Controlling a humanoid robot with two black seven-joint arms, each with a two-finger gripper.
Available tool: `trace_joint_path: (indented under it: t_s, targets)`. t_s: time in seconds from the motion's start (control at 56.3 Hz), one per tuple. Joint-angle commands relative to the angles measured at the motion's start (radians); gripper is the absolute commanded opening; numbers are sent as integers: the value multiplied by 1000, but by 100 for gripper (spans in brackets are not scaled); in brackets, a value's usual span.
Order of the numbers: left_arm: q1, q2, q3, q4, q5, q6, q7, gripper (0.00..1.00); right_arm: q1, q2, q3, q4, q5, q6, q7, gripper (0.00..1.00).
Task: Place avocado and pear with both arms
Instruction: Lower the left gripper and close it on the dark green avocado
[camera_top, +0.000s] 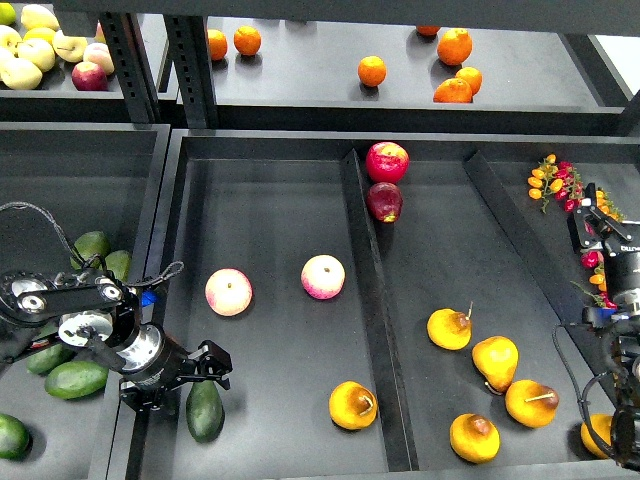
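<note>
The dark green avocado lies in the left compartment of the middle tray, near its front left corner. My left gripper hovers just above and left of it, open and empty, with one finger over the avocado's top end. One yellow-orange pear lies in the same compartment against the divider. Several more pears lie in the compartment to the right. Another pear shows behind my right arm. My right gripper is at the right edge, dark, and its fingers cannot be told apart.
Two pink-yellow apples lie mid-compartment and two red apples at the back. More avocados fill the left bin. Oranges and apples sit on the upper shelf. Small berries lie at the right.
</note>
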Motion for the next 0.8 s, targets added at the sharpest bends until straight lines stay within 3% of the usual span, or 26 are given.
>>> trace_joint_path:
  t_s: [0.0,0.782]
  targets:
    - [11,-13,0,17,11,0,0,100,0,0,0,5,0,1,0,100]
    - [20,-59,-2,64,16,0,0,100,0,2,0,20,0,3,2,100]
